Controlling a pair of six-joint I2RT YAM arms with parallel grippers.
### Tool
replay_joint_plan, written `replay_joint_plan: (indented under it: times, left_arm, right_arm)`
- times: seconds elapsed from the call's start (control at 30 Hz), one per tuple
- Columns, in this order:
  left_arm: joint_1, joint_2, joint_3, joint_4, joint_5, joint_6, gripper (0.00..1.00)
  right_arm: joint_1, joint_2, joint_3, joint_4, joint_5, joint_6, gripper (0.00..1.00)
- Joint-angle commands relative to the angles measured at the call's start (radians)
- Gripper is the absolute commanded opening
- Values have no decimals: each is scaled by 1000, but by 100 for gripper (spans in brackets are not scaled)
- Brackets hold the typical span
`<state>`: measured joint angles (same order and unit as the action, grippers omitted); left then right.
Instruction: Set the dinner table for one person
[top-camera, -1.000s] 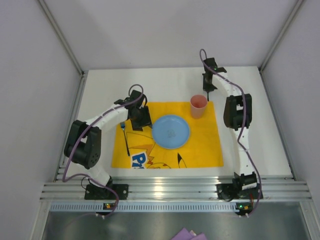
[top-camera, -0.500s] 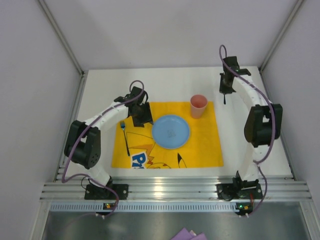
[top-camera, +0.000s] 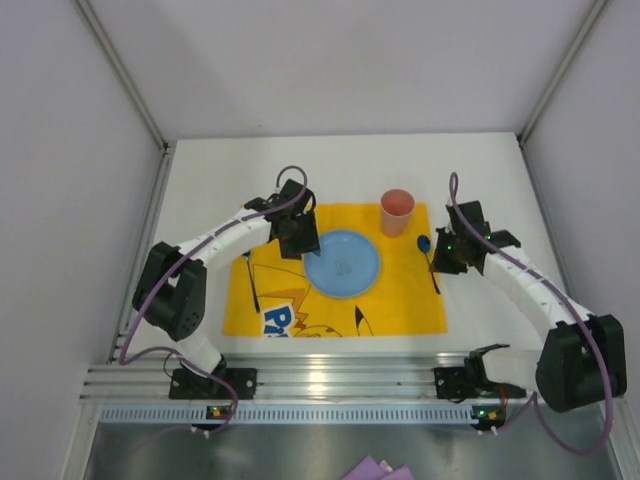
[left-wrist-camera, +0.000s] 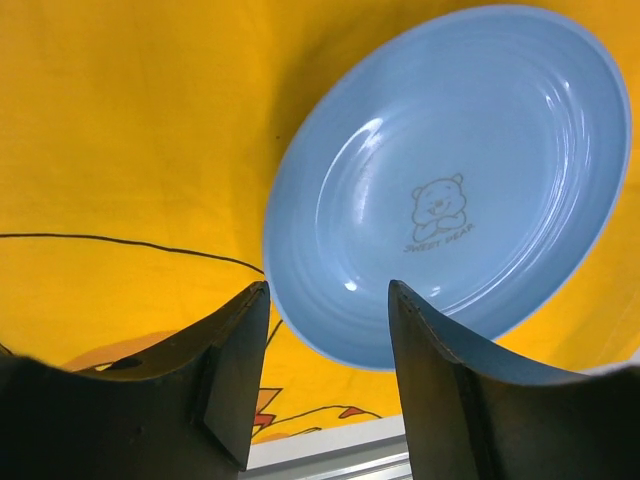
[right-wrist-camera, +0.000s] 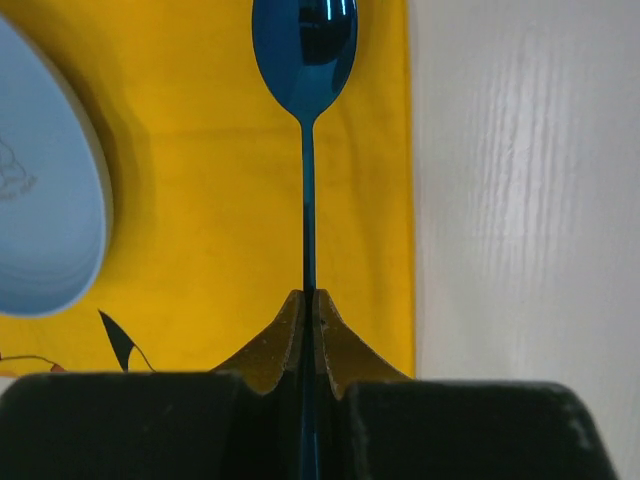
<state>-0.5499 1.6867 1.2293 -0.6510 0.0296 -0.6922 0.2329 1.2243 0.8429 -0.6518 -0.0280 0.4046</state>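
Blue spoon (right-wrist-camera: 303, 60) sits pinched in the right claw (right-wrist-camera: 308, 300), handle running straight out from the jaws, bowl ahead, over the mat's (right-wrist-camera: 220, 200) right strip between plate (right-wrist-camera: 45, 200) and bare white surface (right-wrist-camera: 520, 200). Left claw (left-wrist-camera: 325, 290) hovers half-open, empty, at the plate's rim.

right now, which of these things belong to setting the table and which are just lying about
Belongs to the job: white flat tabletop, yellow cartoon-printed cloth placemat, round light-blue plate, pink cup, dark blue fork, shiny blue metal spoon held in the right end effector.
Just lying about: purple flat item off the table's near edge.
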Motion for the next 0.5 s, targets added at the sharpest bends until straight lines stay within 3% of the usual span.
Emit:
replay_joint_plan:
  times: [0.0,0.27,0.47]
  left_arm:
    - [-42,-42,7,1,-77,-58,56]
    - [-102,-232,-151,-16,-169,-167,56]
    - [-150,-418,-273,-67,-244,-271,56]
  right_arm:
    - [52,-62,-62,127,-79,56,0]
    - [178,-66,-185,201,-73,79,0]
    - [207,-26,-223,273,-66,102,0]
